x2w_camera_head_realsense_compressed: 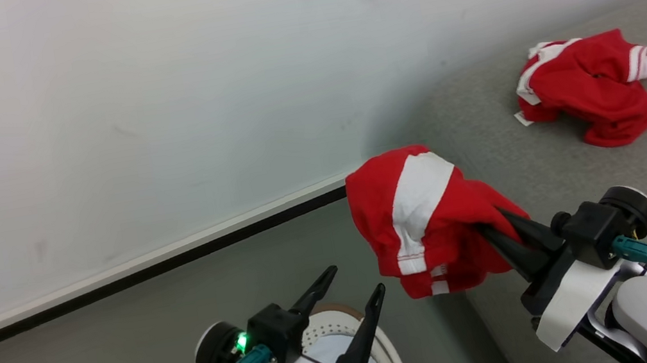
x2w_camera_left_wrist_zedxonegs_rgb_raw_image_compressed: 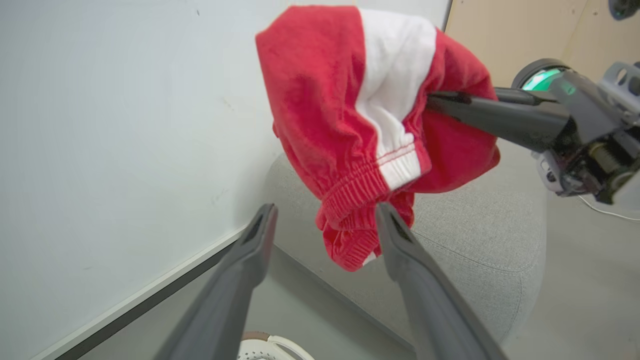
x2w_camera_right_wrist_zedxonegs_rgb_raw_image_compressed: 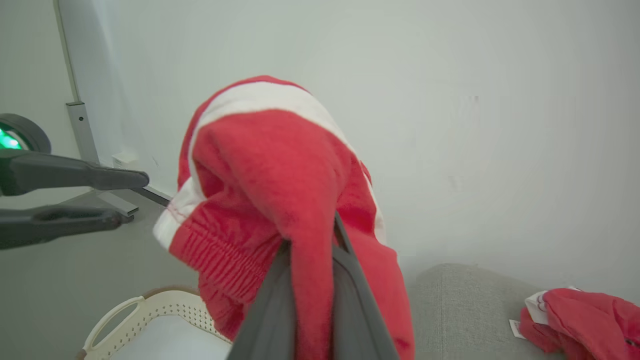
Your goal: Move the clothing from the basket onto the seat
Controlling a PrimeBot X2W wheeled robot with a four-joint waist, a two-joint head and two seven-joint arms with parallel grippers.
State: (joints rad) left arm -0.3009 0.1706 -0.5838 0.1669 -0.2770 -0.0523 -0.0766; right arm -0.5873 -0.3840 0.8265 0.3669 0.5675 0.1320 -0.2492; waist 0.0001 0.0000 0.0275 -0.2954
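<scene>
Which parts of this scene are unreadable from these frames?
1. Basket interior: head view, the left gripper and the bottom edge hide most of it.
2. Right gripper fingertips: head view, buried in the held garment.
3. Garment on the seat: right wrist view, cut off by the right edge.

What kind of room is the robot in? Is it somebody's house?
Probably a plain indoor room set up like a home laundry corner; I can't tell if it's a real house. There's a big grey seat, a white laundry basket and a bare white wall.
</scene>
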